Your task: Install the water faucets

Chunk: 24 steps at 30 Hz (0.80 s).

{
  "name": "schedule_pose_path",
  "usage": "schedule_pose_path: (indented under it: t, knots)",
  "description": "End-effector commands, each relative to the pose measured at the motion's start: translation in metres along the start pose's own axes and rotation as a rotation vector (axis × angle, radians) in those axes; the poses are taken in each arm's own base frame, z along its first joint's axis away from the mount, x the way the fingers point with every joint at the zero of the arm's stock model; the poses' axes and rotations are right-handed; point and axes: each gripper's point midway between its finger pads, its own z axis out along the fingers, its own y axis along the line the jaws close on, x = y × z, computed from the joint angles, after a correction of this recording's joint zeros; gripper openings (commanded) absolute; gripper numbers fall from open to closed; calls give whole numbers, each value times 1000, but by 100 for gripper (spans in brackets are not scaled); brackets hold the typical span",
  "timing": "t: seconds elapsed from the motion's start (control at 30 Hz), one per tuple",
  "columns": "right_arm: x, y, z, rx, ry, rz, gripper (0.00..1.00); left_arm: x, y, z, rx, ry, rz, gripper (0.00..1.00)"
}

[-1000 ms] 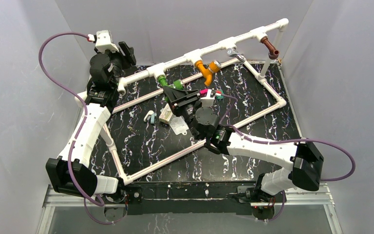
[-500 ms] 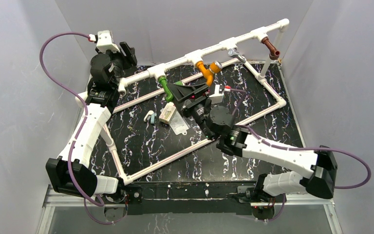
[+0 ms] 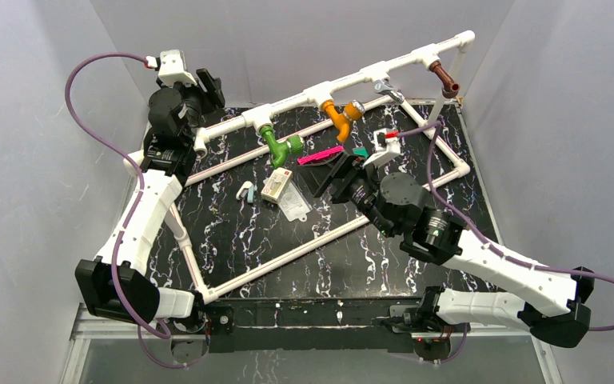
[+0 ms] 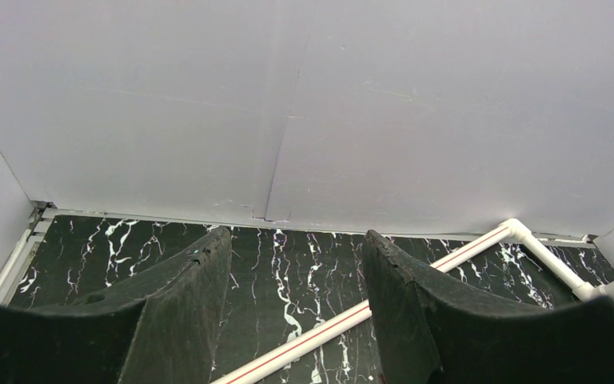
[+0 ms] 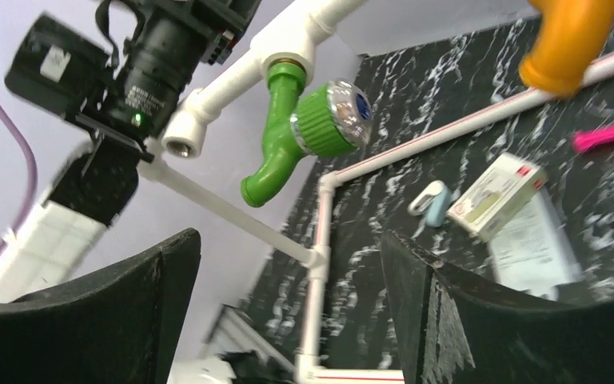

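Right fingers (image 3: 334,173) hover spread wide and empty above the black marbled table (image 3: 232,240), the smooth green plastic faucet (image 3: 280,146) just beyond them to the left. Orange faucet (image 3: 338,118) and brown faucet (image 3: 445,78), elbow-shaped, hang from the white pipe (image 3: 404,60) farther right. Left fingers (image 3: 209,85), far left, gape empty too.

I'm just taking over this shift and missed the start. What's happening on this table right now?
Two robot arms are at a raised white pipe. The green faucet, orange faucet and brown faucet all hang from it. The right gripper is open and empty, hovering near the green faucet. The left gripper, also open and empty, is parked at the far left, facing the back wall.
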Motion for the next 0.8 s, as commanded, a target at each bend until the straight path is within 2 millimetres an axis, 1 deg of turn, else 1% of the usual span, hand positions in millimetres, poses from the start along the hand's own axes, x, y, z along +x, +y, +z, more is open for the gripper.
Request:
schedule_pose_path:
  t: [0.0,0.1,0.23,0.37,0.43,0.5,0.67,0.77]
  knots:
    - [-29,23,-17,-86,31,-435,88,210,37,-30,-106,616,114,59]
    - [-34,25,-16,-108,80,-712,88,208,37,-30,-105,613,115,59]
    - [-31,34,-9,-199,142,-1031,86,208,38,-30,-109,612,116,59]
    - [-34,44,0,-288,108,-1312,86,210,37,-29,-106,617,115,59]
    - [-37,46,5,-308,69,-1473,88,209,37,-29,-105,615,113,59]
    - [-38,49,12,-304,42,-1598,90,208,37,-30,-104,613,112,59]
    - [-24,45,31,-230,25,-1975,95,209,36,-29,-103,615,113,59]
    - [-21,49,41,-168,-50,-2156,97,209,37,-29,-104,616,114,59]
